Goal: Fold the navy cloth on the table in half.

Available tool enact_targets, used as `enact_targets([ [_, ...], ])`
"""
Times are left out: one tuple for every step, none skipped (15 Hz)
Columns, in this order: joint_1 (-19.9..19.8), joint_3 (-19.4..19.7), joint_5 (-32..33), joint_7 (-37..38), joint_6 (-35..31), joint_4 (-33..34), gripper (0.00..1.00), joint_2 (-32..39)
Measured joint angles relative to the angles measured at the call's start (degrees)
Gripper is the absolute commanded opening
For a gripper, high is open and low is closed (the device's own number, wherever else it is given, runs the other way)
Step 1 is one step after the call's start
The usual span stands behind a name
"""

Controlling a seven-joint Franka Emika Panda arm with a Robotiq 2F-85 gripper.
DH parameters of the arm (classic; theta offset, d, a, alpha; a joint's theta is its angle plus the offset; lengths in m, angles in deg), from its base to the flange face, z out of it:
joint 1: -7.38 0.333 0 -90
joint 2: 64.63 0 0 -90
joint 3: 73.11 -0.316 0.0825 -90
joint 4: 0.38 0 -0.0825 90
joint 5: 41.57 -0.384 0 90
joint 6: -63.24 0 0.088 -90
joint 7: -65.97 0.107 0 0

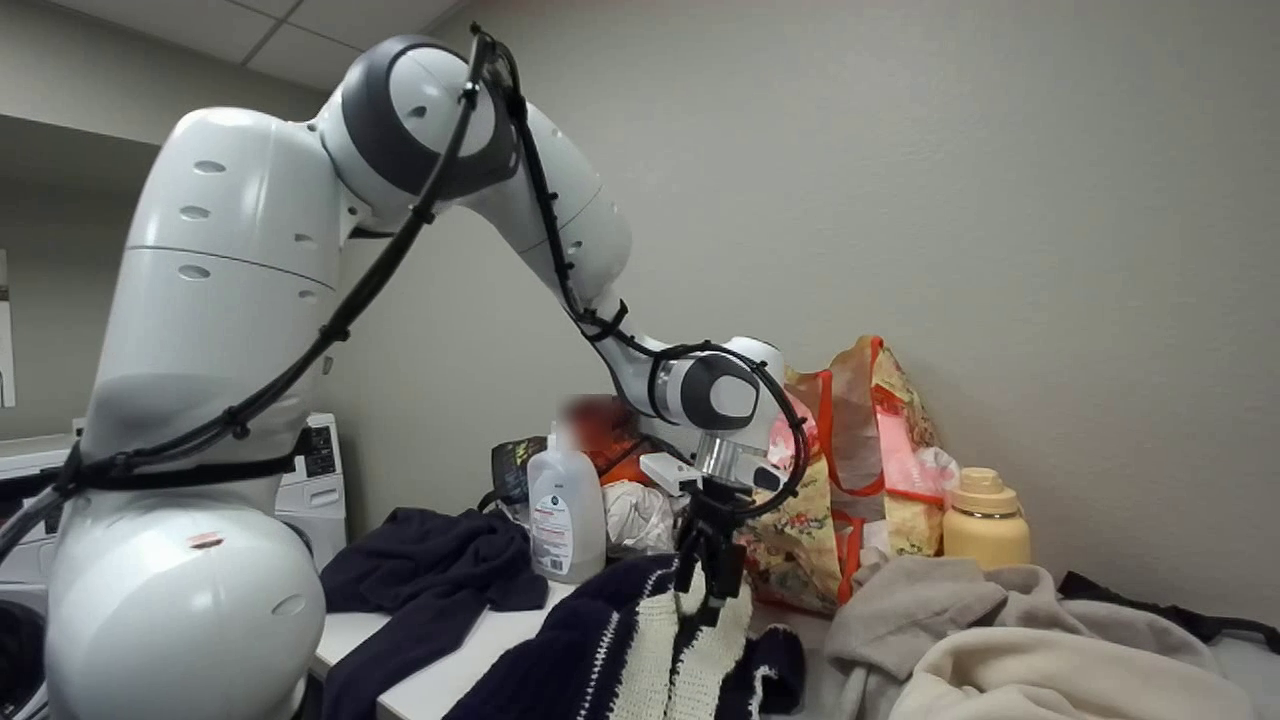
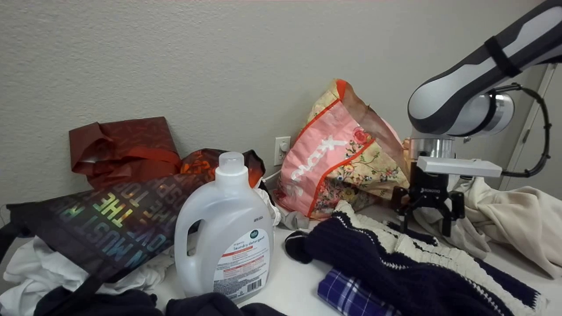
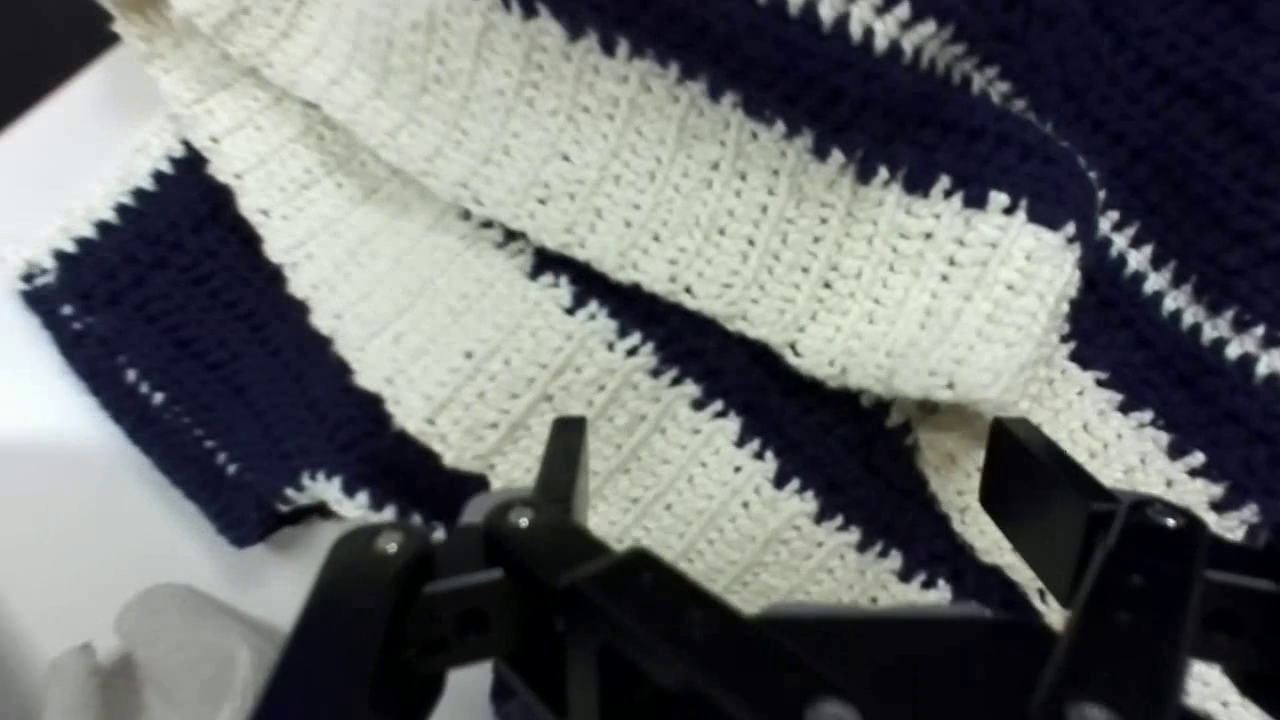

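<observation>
In both exterior views, a translucent plastic jug (image 1: 568, 515) stood left of the black two-fingered tool (image 1: 698, 602). Beneath its parted fingers (image 3: 1045, 500), the rumpled navy knitted cloth (image 1: 640, 660) lay on the white bench (image 1: 480, 640), ribbed cream bands overlapping; beige fabric (image 1: 1060, 680) lay heaped right of the tool.

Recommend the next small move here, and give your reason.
Probably lower the gripper a little toward the navy cloth: in the wrist view, the fingers stand apart over it, with none of it visibly pinched between them.
</observation>
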Motion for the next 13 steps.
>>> enact_targets([
  [-0.8, 0.3, 0.0, -1.1, 2.9, 0.3, 1.00, -0.9],
  [-1.4, 0.5, 0.1, -2.3, 5.7, 0.5, 1.00, -1.8],
  [-1.9, 0.7, 0.1, -3.5, 8.3, 0.7, 1.00, -2.7],
  [-2.4, 0.8, 0.3, -4.8, 11.0, 0.9, 1.00, -3.6],
  [-2.8, 1.0, 0.6, -6.1, 13.5, 1.1, 1.00, -4.5],
  [-3.1, 1.2, 1.2, -7.3, 15.8, 1.3, 1.00, -5.3],
  [-3.5, 1.2, 2.0, -8.2, 17.7, 1.5, 1.00, -6.1],
  [-3.8, 1.3, 2.9, -9.1, 19.4, 1.5, 1.00, -6.8],
  [-4.0, 1.3, 3.6, -9.8, 20.8, 1.5, 1.00, -7.5],
  [-4.2, 1.3, 4.4, -10.4, 22.1, 1.5, 1.00, -8.1],
  [-4.3, 1.3, 4.9, -10.9, 23.0, 1.5, 1.00, -8.6],
  [-4.4, 1.3, 5.3, -11.5, 23.8, 1.5, 1.00, -9.0],
  [-4.4, 1.3, 5.5, -11.7, 24.1, 1.5, 1.00, -9.4],
])
